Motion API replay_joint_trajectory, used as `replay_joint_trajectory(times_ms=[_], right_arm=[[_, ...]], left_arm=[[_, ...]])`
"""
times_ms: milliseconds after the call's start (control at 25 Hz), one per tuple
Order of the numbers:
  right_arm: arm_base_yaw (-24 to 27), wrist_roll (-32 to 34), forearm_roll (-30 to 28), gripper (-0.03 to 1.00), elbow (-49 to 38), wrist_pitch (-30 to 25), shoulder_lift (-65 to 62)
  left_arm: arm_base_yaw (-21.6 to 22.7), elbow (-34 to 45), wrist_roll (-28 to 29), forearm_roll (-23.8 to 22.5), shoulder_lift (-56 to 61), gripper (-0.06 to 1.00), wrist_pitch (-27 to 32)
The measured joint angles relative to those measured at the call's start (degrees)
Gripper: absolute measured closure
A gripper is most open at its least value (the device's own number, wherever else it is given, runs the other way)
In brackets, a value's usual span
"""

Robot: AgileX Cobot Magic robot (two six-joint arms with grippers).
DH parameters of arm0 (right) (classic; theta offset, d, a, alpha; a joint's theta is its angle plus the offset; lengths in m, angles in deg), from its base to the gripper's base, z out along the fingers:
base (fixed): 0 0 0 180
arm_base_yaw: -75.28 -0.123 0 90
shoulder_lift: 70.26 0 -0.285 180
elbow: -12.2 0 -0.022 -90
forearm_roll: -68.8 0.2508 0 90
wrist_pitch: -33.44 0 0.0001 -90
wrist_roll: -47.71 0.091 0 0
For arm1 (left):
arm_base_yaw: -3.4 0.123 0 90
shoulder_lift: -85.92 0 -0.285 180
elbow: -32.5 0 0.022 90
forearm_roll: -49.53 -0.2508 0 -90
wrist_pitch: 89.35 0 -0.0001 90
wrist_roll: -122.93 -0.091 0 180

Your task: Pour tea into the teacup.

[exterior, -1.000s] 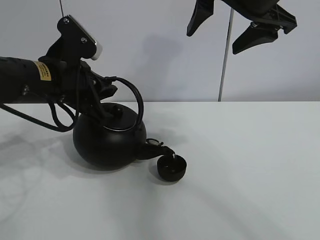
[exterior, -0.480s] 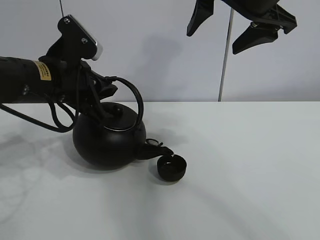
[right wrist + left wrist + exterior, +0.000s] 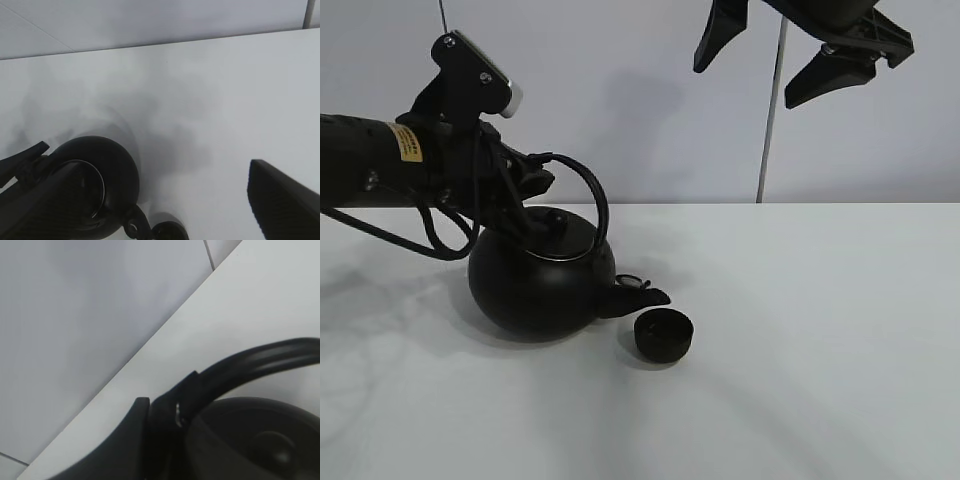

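The left end effector (image 3: pixel 525 205) is clamped tight on the arched handle (image 3: pixel 588 195) of the round black kettle (image 3: pixel 538 285), gripping it low on the side away from the spout, and the kettle sits on or just above the white tabletop (image 3: pixel 820 340) tipped well toward its spout (image 3: pixel 638 296). The teacup (image 3: pixel 663 335), small, black and handleless, stands upright on the tabletop just beside the spout tip, a little below and in front of it as the high camera sees it; spout and cup look apart, not touching. No stream of tea is visible between them, and whether the cup holds any liquid cannot be told (its inside is as dark as its walls). The right end effector (image 3: pixel 790 55) hangs high above the far side of the scene with its jaws spread wide and nothing between them, well apart from both kettle and cup. Judged from this, the pouring step is in hand, with the kettle still tipped. A next move would call for tilting the kettle back upright and drawing its spout away from the cup, gently, since the light cup could be knocked by the spout.
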Motion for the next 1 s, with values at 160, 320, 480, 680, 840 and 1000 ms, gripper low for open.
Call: replay_joint_trajectory(times_ms=[160,320,480,680,840,1000], right_arm=[[0.0,0.0,0.0,0.36,0.0,0.0,0.0],[0.0,0.0,0.0,0.36,0.0,0.0,0.0],[0.0,0.0,0.0,0.36,0.0,0.0,0.0],[0.0,0.0,0.0,0.36,0.0,0.0,0.0],[0.0,0.0,0.0,0.36,0.0,0.0,0.0],[0.0,0.0,0.0,0.36,0.0,0.0,0.0]], left_arm=[[0.0,0.0,1.86,0.0,0.0,0.84,0.0],[-0.17,0.0,3.87,0.0,0.0,0.84,0.0],[-0.24,0.0,4.68,1.54,0.37,0.84,0.15],[-0.24,0.15,3.94,6.8,3.73,0.84,0.93],[-0.24,1.97,3.51,13.78,5.92,0.84,0.57],[-0.24,6.43,3.02,20.62,5.95,0.84,-3.49]])
